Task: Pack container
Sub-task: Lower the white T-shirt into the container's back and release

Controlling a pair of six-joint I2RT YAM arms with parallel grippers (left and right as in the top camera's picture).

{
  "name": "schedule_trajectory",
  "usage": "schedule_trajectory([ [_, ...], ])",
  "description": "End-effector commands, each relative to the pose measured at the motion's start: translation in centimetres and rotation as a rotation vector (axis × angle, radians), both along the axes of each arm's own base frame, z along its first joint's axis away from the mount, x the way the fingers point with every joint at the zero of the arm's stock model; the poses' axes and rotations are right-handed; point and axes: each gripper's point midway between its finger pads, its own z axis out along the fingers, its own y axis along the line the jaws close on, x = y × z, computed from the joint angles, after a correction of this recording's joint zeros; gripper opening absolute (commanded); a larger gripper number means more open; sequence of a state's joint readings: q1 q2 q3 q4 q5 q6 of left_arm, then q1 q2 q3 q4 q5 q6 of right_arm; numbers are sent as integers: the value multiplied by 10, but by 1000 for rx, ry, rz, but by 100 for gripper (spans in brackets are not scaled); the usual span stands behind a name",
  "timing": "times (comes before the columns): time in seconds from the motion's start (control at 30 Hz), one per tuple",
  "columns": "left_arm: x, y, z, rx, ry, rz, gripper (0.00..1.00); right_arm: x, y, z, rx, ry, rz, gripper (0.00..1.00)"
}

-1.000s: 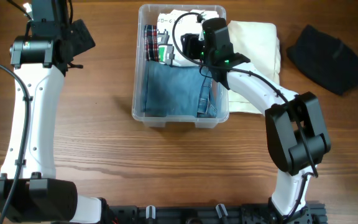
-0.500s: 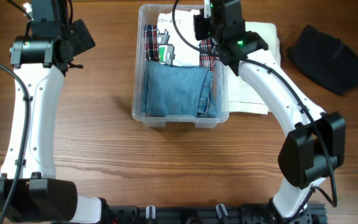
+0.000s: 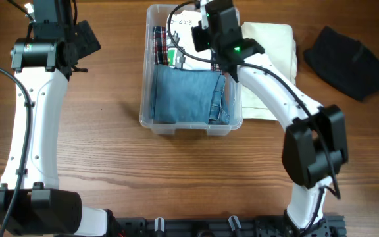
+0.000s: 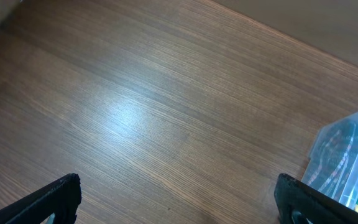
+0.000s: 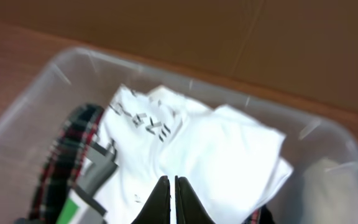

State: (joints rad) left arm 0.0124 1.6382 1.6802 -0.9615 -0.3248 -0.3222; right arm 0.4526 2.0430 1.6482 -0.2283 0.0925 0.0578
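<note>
Starting at the left, the left gripper [image 3: 83, 38] hangs idle over bare wooden table [image 3: 110, 151], its fingers [image 4: 58, 196] spread wide with nothing between them. The container [image 3: 191, 129] sits well to its right, and only a corner shows at the edge of the left wrist view.

The clear bin stands at the middle of the table's far half. Folded jeans [image 3: 184, 97] fill its near end. A plaid cloth [image 3: 159, 41] and a white printed garment [image 3: 181, 25] lie at its far end.

The right gripper [image 5: 169, 186] is inside the container's outline, poised just above the white garment. Its fingers are pressed together and nothing shows between them. Whether the tips touch the fabric I cannot tell.

This looks like the settling step, with the far-end clothes being tucked or checked. A cream folded cloth [image 3: 272, 46] lies just beside the bin's right wall, and a black garment [image 3: 344, 62] lies further right, so packing seems unfinished. The next move would call for spreading the fingers and pressing further into the far-end clothes.
</note>
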Motion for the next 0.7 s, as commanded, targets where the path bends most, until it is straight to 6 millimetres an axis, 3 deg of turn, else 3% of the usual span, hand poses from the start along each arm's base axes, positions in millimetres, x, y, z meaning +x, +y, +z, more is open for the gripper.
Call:
schedule_trajectory([
  [0.0, 0, 3, 1, 13, 0, 8, 100, -1, 4, -46, -36, 85, 22, 4],
  [0.17, 0, 3, 1, 13, 0, 7, 100, -8, 5, -105, -74, 200, 38, 4],
  [0.23, 0, 3, 1, 13, 0, 7, 100, -10, 3, -116, -86, 224, 37, 4],
  [0.33, 0, 3, 1, 13, 0, 7, 100, -12, 3, -114, -93, 226, 43, 4],
  [0.43, 0, 3, 1, 13, 0, 7, 100, -8, 5, -85, -104, 164, 70, 4],
  [0.6, 0, 3, 1, 13, 0, 7, 100, 1, 8, 13, -46, -32, 70, 4],
  [0.67, 0, 3, 1, 13, 0, 7, 100, 4, 7, 33, -29, -86, 58, 4],
])
